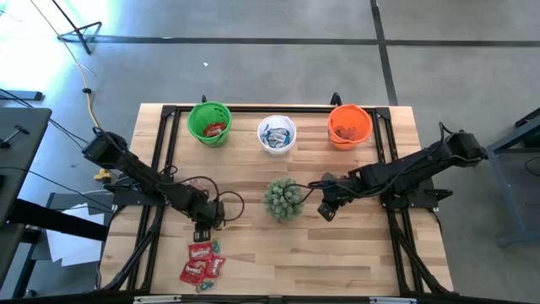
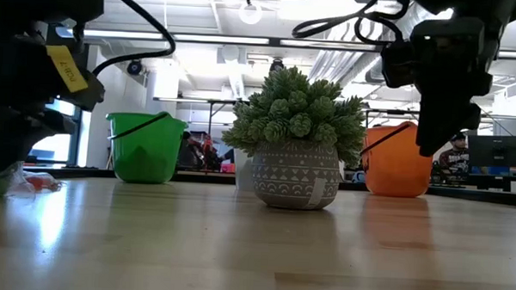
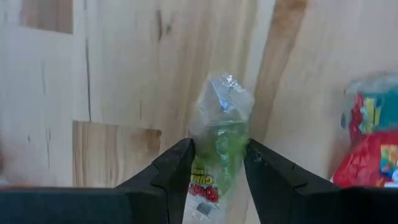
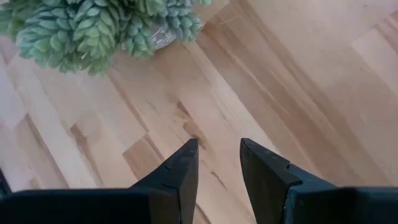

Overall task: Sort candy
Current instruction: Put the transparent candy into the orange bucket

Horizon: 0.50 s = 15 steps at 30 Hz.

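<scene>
Light wood-plank table point(image 1: 354, 253) with a black frame along its edges, standing on a grey concrete floor point(image 1: 253, 59) marked with dark lines. Along the far edge of the table sit a green cup point(image 1: 209, 123) with red candy inside, a white cup point(image 1: 277, 135) with blue-and-white candy, and an orange cup point(image 1: 349, 126). A spiky green plant point(image 1: 283, 199) in a patterned grey pot stands mid-table.

The left gripper point(image 3: 217, 163) is low over the table's near-left area, its jaws apart and straddling a clear-and-green wrapped candy point(image 3: 219, 140) that lies on the wood (whether the fingers touch the wrapper, I cannot tell). A pile of red-wrapped candy point(image 1: 202, 262) lies just nearer the front edge.

The right gripper point(image 4: 219, 163) hangs above bare wood just right of the plant, jaws parted, nothing between them.

The low view shows an open workshop room behind: white ceiling pipes, lights, desks, and people point(image 2: 454, 156) (seated, far off).
</scene>
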Motion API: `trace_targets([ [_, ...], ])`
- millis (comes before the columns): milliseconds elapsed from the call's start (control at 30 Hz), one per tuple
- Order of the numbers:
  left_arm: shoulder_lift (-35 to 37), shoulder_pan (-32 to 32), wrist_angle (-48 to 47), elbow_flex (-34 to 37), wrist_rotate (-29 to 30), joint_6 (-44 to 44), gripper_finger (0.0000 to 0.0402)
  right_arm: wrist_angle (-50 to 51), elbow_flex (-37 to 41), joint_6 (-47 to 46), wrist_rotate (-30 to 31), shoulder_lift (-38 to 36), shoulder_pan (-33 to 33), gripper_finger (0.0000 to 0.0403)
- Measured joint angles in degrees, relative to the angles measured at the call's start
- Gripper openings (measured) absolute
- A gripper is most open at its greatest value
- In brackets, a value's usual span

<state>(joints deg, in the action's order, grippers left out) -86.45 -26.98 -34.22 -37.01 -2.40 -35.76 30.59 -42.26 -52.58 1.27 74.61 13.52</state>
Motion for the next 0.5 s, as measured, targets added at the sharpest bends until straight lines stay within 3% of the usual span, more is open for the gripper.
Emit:
trace_targets([
  [133, 0.48, -0.05, -0.41, -0.75, 0.63, -3.96, 0.0109, -0.01, 0.00, -1.26, 0.05, 0.00, 1.19, 0.0114],
  [367, 1.50, 0.51, 0.05, -5.26, 1.14, -8.32, 0.0015, -0.02, 0.00, -1.40, 0.05, 0.00, 1.66, 0.0114],
  [500, 1.50, 1.45, -0.08, -8.90, 2.05, -10.66, 0.0011, -0.29, 0.00, -1.40, 0.05, 0.00, 1.64, 0.0114],
])
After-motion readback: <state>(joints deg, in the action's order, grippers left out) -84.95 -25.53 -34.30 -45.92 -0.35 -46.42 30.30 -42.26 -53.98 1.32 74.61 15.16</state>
